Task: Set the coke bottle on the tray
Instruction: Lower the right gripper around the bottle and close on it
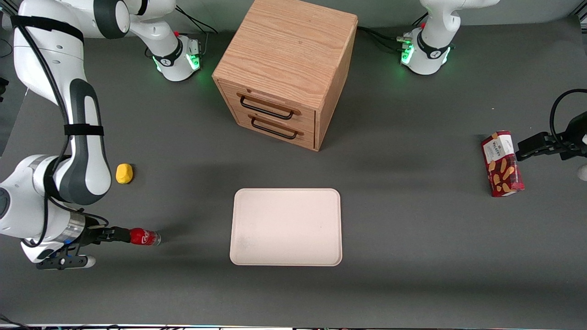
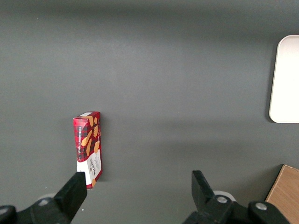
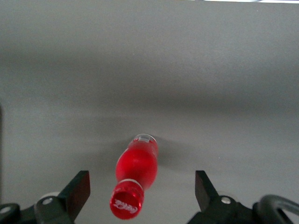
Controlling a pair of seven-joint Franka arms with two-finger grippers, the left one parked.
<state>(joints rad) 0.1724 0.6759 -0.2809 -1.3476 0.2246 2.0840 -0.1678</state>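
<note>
The coke bottle (image 1: 145, 237) is a tiny red bottle standing upright on the grey table toward the working arm's end, its red cap pointing at my gripper and its clear base down on the table. My right gripper (image 1: 123, 234) is well above the table at the cap end. In the right wrist view the bottle (image 3: 138, 163) has its cap between the gripper's (image 3: 142, 191) open fingers, with a gap on each side. The cream-pink tray (image 1: 286, 201) lies flat near the table's middle, apart from the bottle; its edge also shows in the left wrist view (image 2: 285, 79).
A yellow lump (image 1: 124, 173) sits farther from the front camera than the bottle, beside my arm. A wooden two-drawer cabinet (image 1: 286, 68) stands farther back than the tray. A red biscuit box (image 1: 502, 163) lies toward the parked arm's end and also shows in the left wrist view (image 2: 88, 149).
</note>
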